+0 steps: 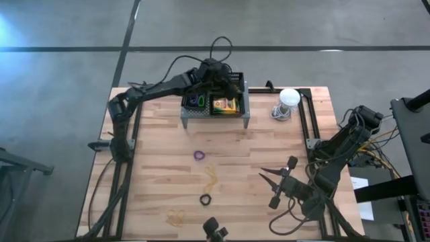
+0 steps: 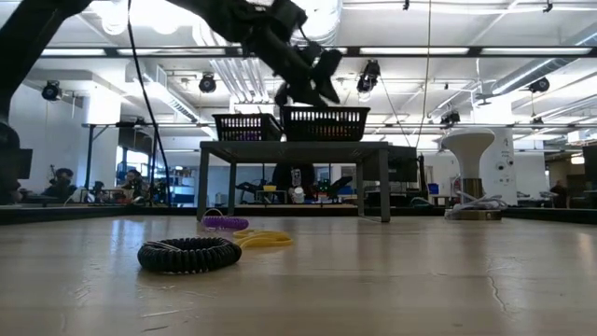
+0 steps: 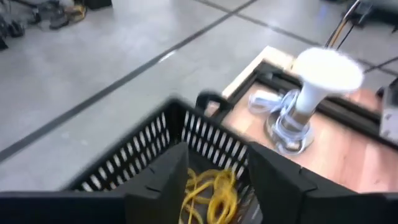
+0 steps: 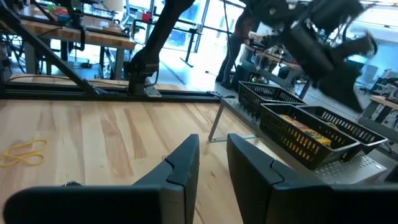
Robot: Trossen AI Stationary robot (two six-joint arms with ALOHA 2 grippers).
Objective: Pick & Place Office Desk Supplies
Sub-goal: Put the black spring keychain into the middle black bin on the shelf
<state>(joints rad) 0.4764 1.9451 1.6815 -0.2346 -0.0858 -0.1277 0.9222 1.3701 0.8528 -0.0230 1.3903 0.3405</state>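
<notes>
Left wrist view: my left fingers (image 3: 214,180) are spread over the black basket (image 3: 149,146), yellow rubber bands (image 3: 211,190) lying inside — drop made. Next: fetch the purple band (image 1: 199,155) on the surface. Right fingers (image 4: 211,165) narrowly parted, empty.

On the bench (image 1: 161,144), the mesh rack (image 1: 213,113) stands at the far middle with three baskets (image 1: 226,104) on it side by side. Right of it stands the domed object (image 1: 287,102). Loop bands (image 1: 199,155) and rubber bands (image 1: 211,177) lie nearer, mid-bench.
</notes>
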